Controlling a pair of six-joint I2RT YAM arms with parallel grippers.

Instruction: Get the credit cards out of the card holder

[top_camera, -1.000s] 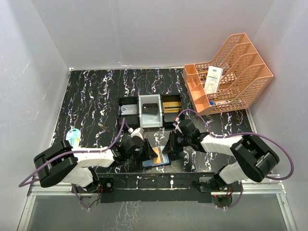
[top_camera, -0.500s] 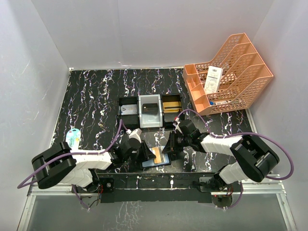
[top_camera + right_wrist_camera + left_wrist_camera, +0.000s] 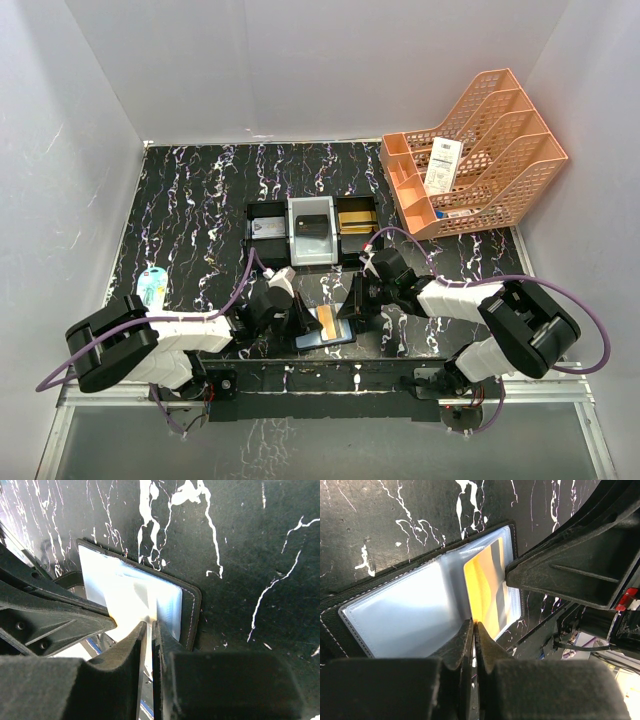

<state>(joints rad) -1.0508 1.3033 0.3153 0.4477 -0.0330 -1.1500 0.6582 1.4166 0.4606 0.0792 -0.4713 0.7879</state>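
From above: card holder (image 3: 322, 338) open flat on the black marbled table (image 3: 200, 200), close to the near edge, between the two arms. Gold-orange card (image 3: 327, 320) tilted up from its middle. Left gripper (image 3: 303, 322) low at the holder's left side, right gripper (image 3: 350, 305) low at its right side, both reaching in toward it. Farther back, a row of three small bins (image 3: 312, 228); at the far right corner, an orange mesh rack (image 3: 500, 170) with a white slip (image 3: 442, 165) leaning in it. From the left wrist: fingertips (image 3: 462, 637) pressed together, clenched on the near edge of the gold-orange card, lifted at a slant out of the right-hand pocket; blue-grey left panel bare and flat beside it; one finger of the right gripper resting against the holder's far right edge, touching the card's end. From the right wrist: fingertips (image 3: 134, 640) drawn almost together, only a thin slit between, apparently nipping a pale clear leaf at the holder's edge; dark stitched border of the holder flat on the table just beyond; left gripper close by on the left.
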